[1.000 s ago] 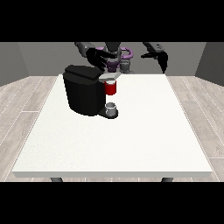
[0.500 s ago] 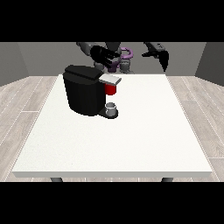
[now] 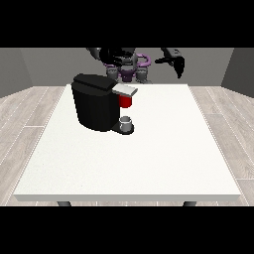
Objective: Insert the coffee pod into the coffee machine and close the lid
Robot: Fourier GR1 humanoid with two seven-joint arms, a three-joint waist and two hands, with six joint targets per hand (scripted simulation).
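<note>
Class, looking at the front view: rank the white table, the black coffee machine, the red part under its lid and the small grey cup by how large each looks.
1. White table, largest by far.
2. Coffee machine.
3 and 4. Red part and grey cup: both small and look about alike, so I would not rank them.

Readable text, labels, brands, numbers, signs: none showing. The coffee machine (image 3: 99, 101) is bearing no legible marking; the table (image 3: 149, 158) is carrying none either.
</note>
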